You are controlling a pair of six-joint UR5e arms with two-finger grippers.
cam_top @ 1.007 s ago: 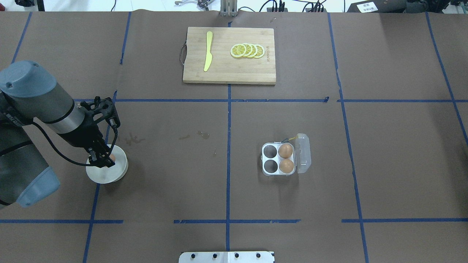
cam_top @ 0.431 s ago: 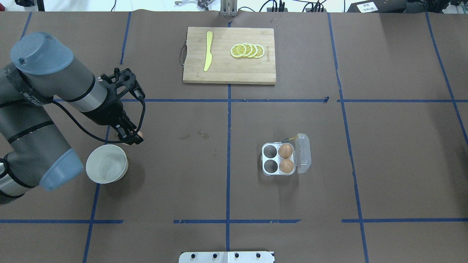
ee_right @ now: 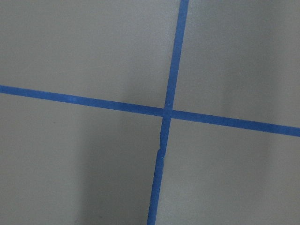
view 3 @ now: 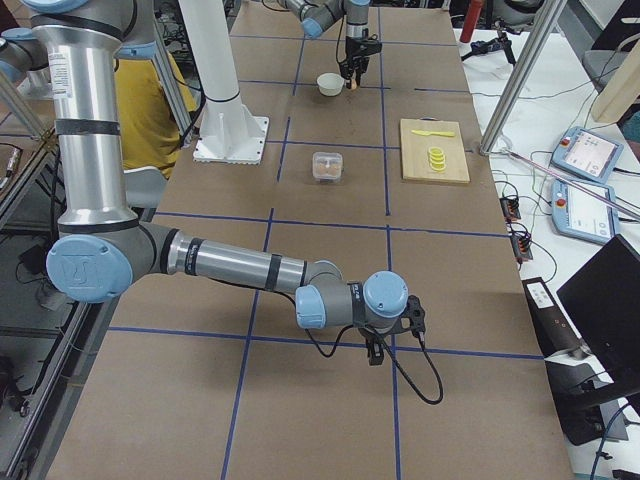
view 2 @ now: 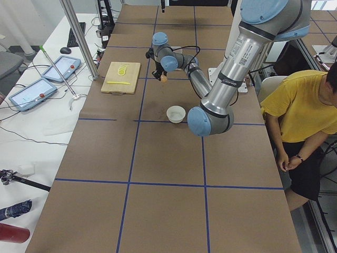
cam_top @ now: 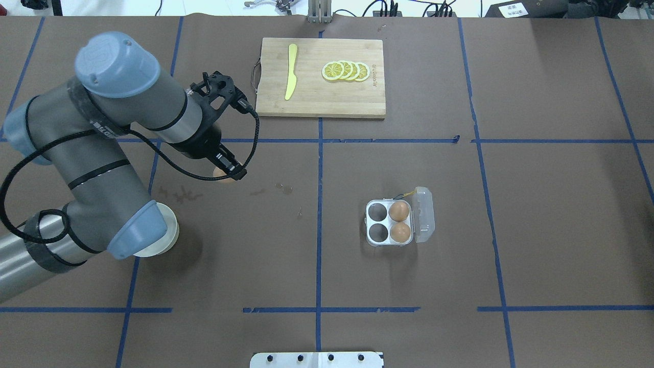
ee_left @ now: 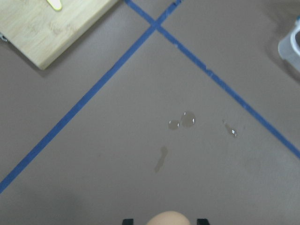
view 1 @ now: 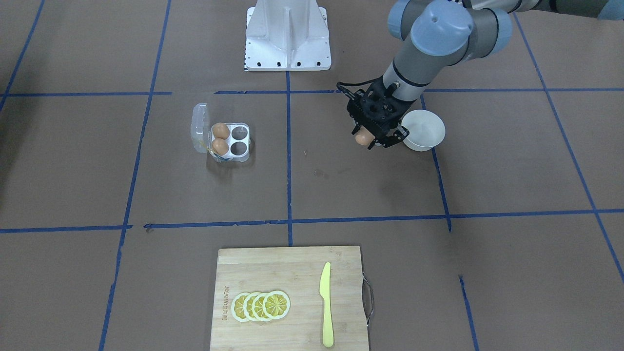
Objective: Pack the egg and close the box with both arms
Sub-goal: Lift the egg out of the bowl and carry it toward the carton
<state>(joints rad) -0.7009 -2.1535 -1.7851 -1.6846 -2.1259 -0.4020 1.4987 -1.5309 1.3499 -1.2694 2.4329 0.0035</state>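
My left gripper (cam_top: 231,173) is shut on an orange-brown egg (cam_top: 219,174) and holds it above the table, right of the white bowl. The egg also shows in the front view (view 1: 361,138) and at the bottom of the left wrist view (ee_left: 168,219). The clear egg box (cam_top: 379,223) stands right of the centre with its lid (cam_top: 424,214) open. Two eggs (cam_top: 399,210) sit in its right-hand cells, and the two left cells are empty. My right gripper (view 3: 376,356) shows in the exterior right view, low over the table. I cannot tell whether it is open or shut.
The white bowl (view 1: 425,129) stands empty at the left, partly under my left elbow in the overhead view. A wooden cutting board (cam_top: 320,97) with a yellow knife (cam_top: 290,71) and lemon slices (cam_top: 346,70) lies at the far middle. The white pedestal (view 1: 287,36) is on the robot's side.
My left gripper lifted the egg out of the white bowl and carried it away and to the right, toward the table's middle. The box has not moved.
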